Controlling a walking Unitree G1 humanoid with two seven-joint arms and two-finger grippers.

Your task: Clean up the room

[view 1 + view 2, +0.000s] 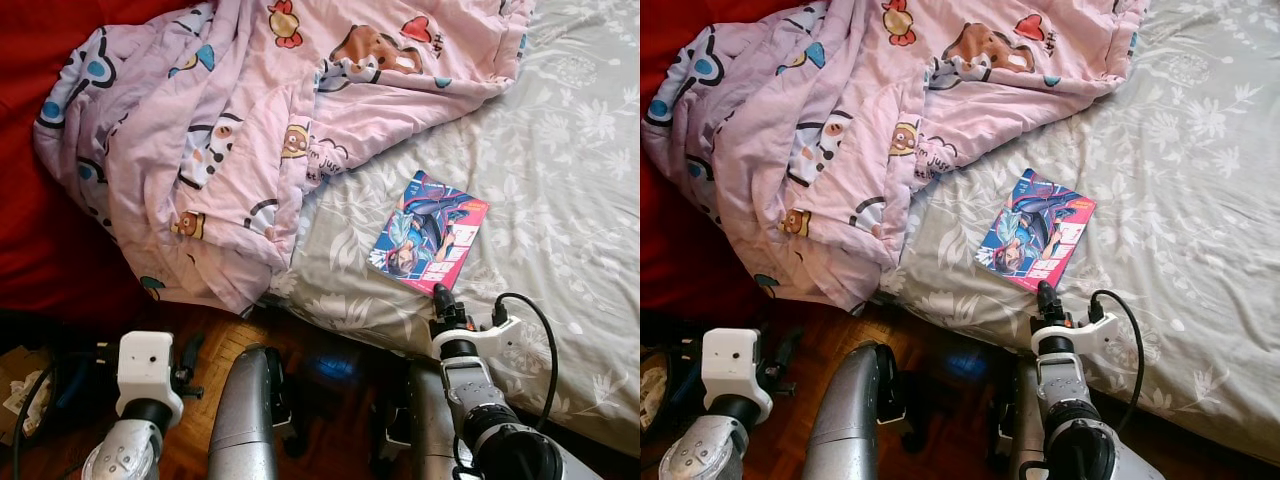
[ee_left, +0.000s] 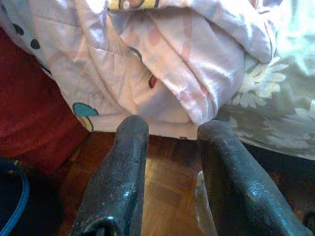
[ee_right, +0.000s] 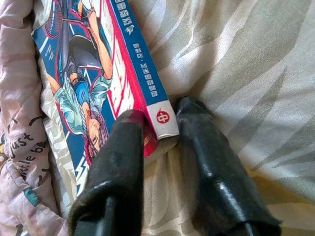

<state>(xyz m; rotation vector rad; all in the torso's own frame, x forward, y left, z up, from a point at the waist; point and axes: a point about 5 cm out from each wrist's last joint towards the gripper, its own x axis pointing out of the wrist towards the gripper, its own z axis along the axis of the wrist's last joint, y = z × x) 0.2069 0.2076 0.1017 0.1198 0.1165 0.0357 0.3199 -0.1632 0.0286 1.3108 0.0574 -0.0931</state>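
A comic book (image 1: 430,232) with a blue and pink cover lies flat on the grey floral bedsheet (image 1: 560,180), near the bed's front edge. My right gripper (image 1: 441,296) is at the book's near corner. In the right wrist view its fingers (image 3: 123,147) stand open astride that corner of the book (image 3: 88,73), one over the cover and one beside the spine. A crumpled pink cartoon quilt (image 1: 230,130) covers the bed's left part and hangs over the edge. My left gripper (image 2: 170,130) is open and empty, high above the wooden floor in front of the quilt's (image 2: 162,59) hanging edge.
A red cloth (image 1: 40,240) lies left of the quilt. Wooden floor (image 1: 215,345) shows between me and the bed. Dark cables and a crumpled paper item (image 1: 20,385) sit at the lower left.
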